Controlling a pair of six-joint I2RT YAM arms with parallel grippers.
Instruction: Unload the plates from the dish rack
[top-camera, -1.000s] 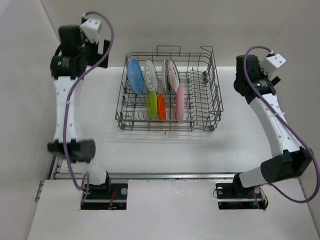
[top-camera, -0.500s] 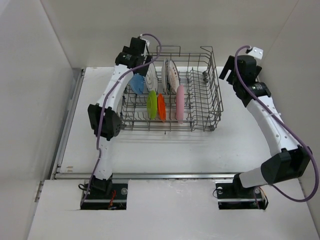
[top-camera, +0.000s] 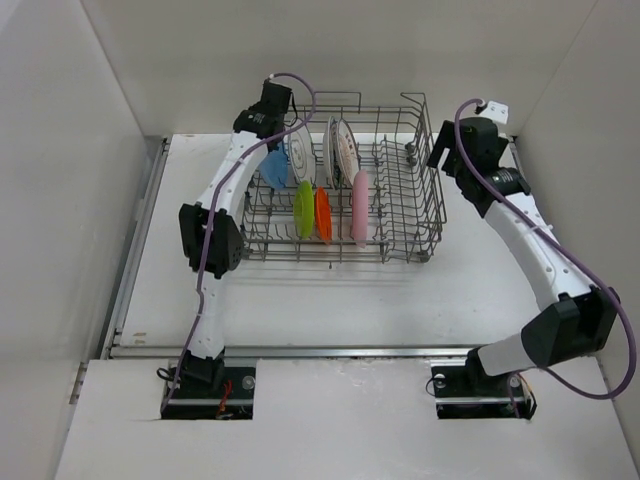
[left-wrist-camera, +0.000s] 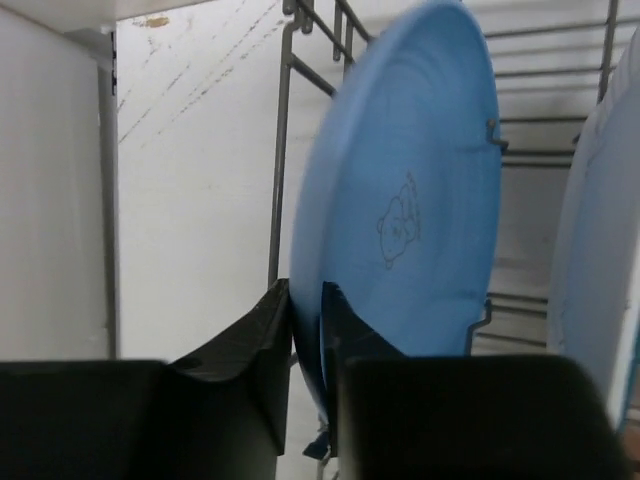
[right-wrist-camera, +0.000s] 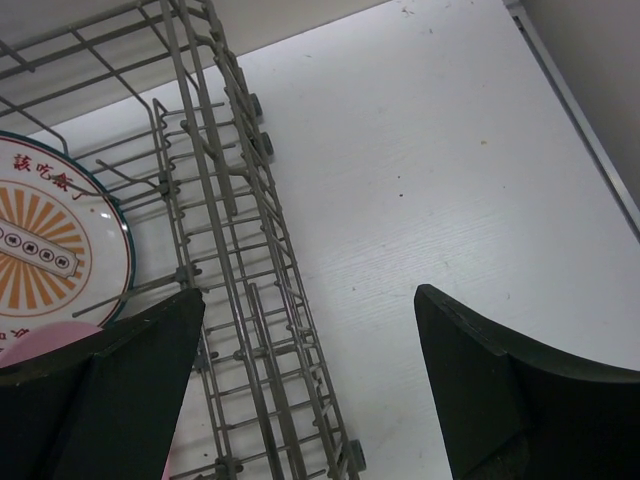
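Note:
The dish rack (top-camera: 400, 215) stands at the table's back middle with several plates upright in it: blue (top-camera: 272, 172), white (top-camera: 300, 150), white grey-rimmed (top-camera: 346, 150), lime green (top-camera: 303, 208), orange (top-camera: 322, 213) and pink (top-camera: 359, 207). My left gripper (top-camera: 270, 148) reaches down at the rack's back left corner. In the left wrist view its jaws (left-wrist-camera: 308, 312) are shut on the rim of the blue plate (left-wrist-camera: 420, 190), which still stands among the tines. My right gripper (top-camera: 444, 150) hovers open over the rack's right wall (right-wrist-camera: 235, 250), holding nothing (right-wrist-camera: 308, 295).
White walls close in the table on the left, back and right. A metal rail (top-camera: 135, 255) runs along the table's left edge. The rack's wire handle (top-camera: 337, 96) rises at its back. A printed white plate (right-wrist-camera: 50, 240) and a pink rim (right-wrist-camera: 40, 335) show beside the right gripper.
The left arm swung from the far left over to the rack, and its gripper shut on the blue plate's rim. The right arm moved in toward the rack's right wall, still open.

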